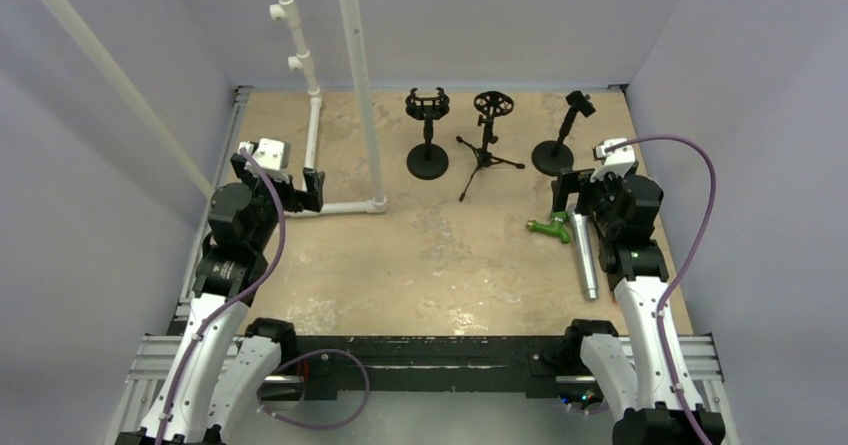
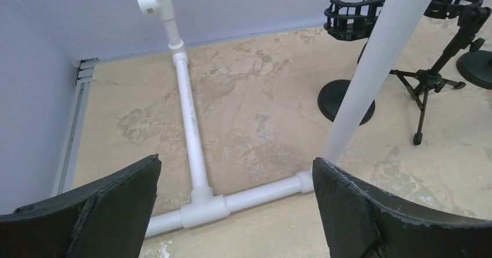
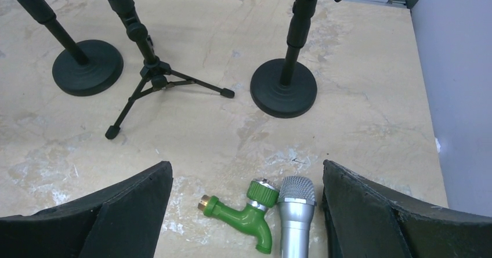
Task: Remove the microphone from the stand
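Observation:
A silver microphone (image 1: 584, 257) lies flat on the table at the right, its mesh head (image 3: 296, 190) pointing toward the back and touching a green faucet (image 3: 248, 213). None of the black stands holds it: the clip stand (image 1: 559, 135) (image 3: 285, 83), the tripod stand (image 1: 487, 147) (image 3: 145, 66) and the round-base cradle stand (image 1: 428, 137) are all empty. My right gripper (image 1: 573, 201) (image 3: 246, 165) hangs open well above the microphone's head, with nothing between its fingers. My left gripper (image 1: 303, 191) (image 2: 236, 164) stands open at the left, over the white pipe frame.
A white PVC pipe frame (image 1: 345, 205) (image 2: 194, 148) lies on the table at the left, with tall uprights (image 1: 357, 65) rising from it. Grey walls enclose the table on three sides. The green faucet (image 1: 549, 228) sits left of the microphone.

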`<state>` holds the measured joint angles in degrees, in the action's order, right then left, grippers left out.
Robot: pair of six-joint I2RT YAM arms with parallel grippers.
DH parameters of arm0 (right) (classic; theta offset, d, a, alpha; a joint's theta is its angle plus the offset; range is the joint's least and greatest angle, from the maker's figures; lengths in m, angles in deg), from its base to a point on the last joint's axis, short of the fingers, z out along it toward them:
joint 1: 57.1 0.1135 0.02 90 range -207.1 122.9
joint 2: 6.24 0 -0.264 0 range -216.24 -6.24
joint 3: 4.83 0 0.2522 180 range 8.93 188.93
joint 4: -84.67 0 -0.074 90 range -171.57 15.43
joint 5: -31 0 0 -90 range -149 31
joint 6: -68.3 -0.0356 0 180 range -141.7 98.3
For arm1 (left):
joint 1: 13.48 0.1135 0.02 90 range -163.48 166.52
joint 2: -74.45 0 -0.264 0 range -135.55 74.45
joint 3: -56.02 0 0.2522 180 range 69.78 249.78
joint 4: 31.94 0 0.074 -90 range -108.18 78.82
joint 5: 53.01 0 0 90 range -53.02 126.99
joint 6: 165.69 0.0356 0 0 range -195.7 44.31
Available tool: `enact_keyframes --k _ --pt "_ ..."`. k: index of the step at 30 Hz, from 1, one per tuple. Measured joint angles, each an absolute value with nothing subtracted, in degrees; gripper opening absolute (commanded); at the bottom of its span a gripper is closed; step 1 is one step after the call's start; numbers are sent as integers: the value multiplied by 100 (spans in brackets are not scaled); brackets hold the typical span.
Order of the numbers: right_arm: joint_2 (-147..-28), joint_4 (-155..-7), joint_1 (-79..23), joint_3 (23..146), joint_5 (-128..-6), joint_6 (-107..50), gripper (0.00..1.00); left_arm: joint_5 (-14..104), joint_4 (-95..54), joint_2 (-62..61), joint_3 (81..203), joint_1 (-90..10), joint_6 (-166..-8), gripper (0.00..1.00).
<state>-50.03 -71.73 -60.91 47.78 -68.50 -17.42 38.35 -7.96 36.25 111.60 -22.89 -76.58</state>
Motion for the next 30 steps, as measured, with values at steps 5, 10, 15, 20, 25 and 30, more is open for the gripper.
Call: enact_keyframes --k 5,10,15,20,25,30 --pt "-5012 -7166 -6091 4778 -6861 -1744 98 4056 -875 3680 11110 -2217 -7654 100" --pt "-5097 -7166 -6091 4778 -6859 -1742 98 4229 -925 3669 11110 -2210 -7651 100" --pt "-5204 -7162 -6091 4778 -6856 -1734 98 4342 -964 3623 11097 -2210 -7656 100" --pt "-5198 -7157 -6093 4778 -6859 -1685 98 4473 -997 3544 11016 -2210 -7665 100" --pt "-5198 -7153 -6109 4778 -6861 -1664 98 4530 -997 3540 11003 -2171 -7667 100" --pt "-5198 -7142 -6124 4778 -6865 -1650 98 4563 -1001 3542 10988 -2123 -7678 100"
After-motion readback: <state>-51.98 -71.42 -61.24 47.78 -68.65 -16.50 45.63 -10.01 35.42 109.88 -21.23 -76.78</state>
